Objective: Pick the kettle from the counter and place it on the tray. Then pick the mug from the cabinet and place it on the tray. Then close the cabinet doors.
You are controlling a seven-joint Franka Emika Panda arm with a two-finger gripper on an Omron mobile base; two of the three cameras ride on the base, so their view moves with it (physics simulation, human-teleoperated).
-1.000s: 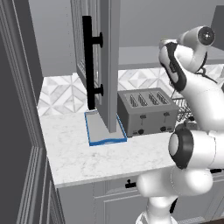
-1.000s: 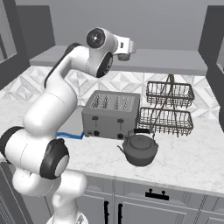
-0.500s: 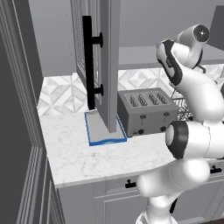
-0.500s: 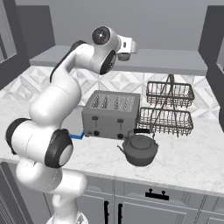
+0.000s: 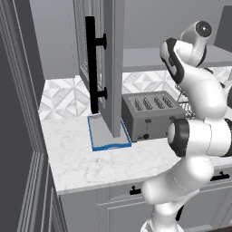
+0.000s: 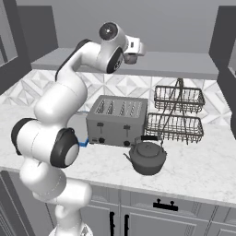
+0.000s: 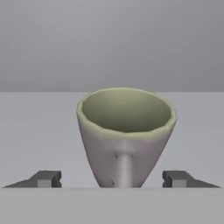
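Hand view, mug: pale mug [image 7: 126, 135] stands upright on the grey cabinet [image 7: 43, 127] shelf, dead centre, its handle facing the camera
Hand view, gripper: gripper [image 7: 113, 178] has its two dark tips well apart, one at 8 o'clock and one at 4 o'clock of the mug; both tips stand clear of the mug wall, nothing gripped
Right base view, arm: wrist raised to the cabinet shelf [image 6: 184, 64] at 12 o'clock of the toaster [image 6: 118, 120]
Kettle: dark grey kettle [image 6: 147, 157] sits on the counter [image 6: 203, 170], at 5 o'clock of the toaster and just in front of the two-tier wire basket [image 6: 177, 113]; spout points to 9 o'clock in the right base view
Tray: blue-rimmed tray [image 5: 107, 134] lies flat on the counter [image 5: 86, 158] at 9 o'clock of the toaster [image 5: 152, 114] in the left base view, nothing on it that I can see
Cabinet doors: near door [image 5: 104, 63] stands open, edge-on to the left base camera, black bar handle [image 5: 91, 65] toward 9 o'clock; its lower end overlaps the tray in this view
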